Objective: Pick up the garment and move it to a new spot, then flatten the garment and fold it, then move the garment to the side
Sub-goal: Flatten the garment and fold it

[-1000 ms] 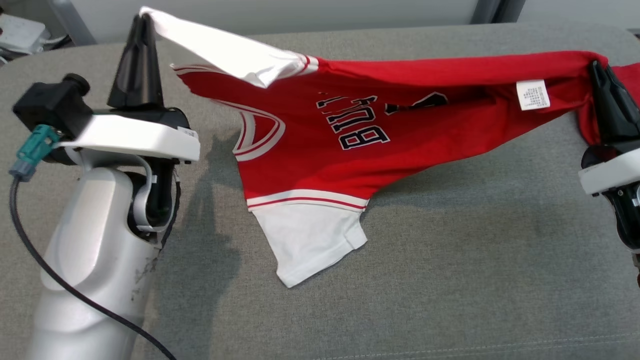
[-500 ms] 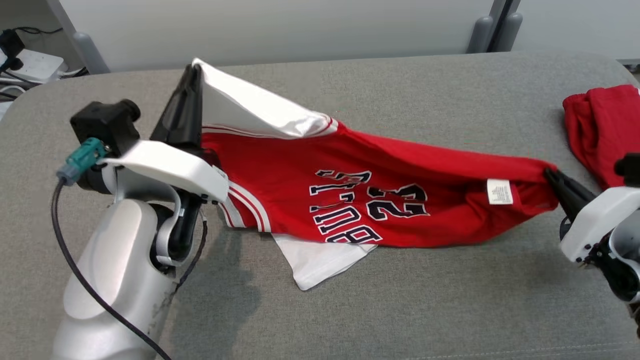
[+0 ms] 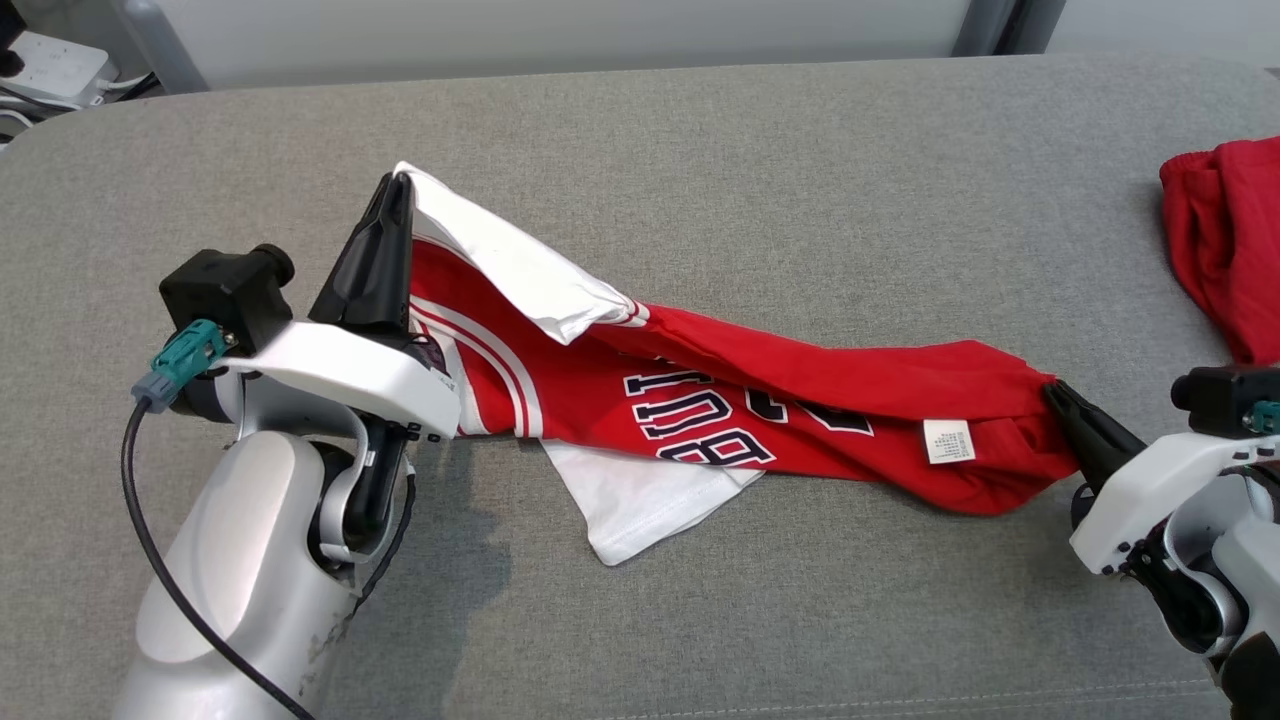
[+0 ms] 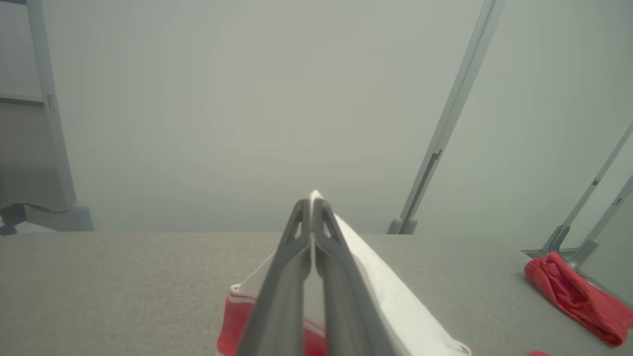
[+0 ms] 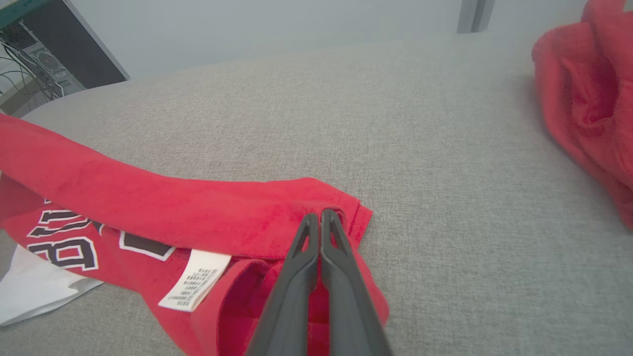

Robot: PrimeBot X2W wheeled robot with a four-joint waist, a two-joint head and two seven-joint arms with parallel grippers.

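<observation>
The garment (image 3: 760, 400) is a red jersey with white sleeves and dark lettering, stretched left to right low over the grey cushion (image 3: 800, 180). My left gripper (image 3: 398, 185) is shut on the tip of one white sleeve (image 4: 385, 291), holding it up off the surface. At the right, my right gripper (image 3: 1052, 390) is shut on the red hem (image 5: 316, 198) beside a white care label (image 5: 195, 279). The other white sleeve (image 3: 640, 500) lies flat in front, and the middle of the jersey rests on the cushion.
A second red cloth (image 3: 1225, 240) lies bunched at the cushion's right edge, also seen in the right wrist view (image 5: 588, 94). Grey frame posts (image 4: 445, 128) and a pale wall stand behind the cushion. A power strip with cables (image 3: 50, 65) sits at the far left.
Both grippers have come down and toward me with the jersey. It hung stretched high a second ago; now its middle sags onto the cushion. The camera has also shifted.
</observation>
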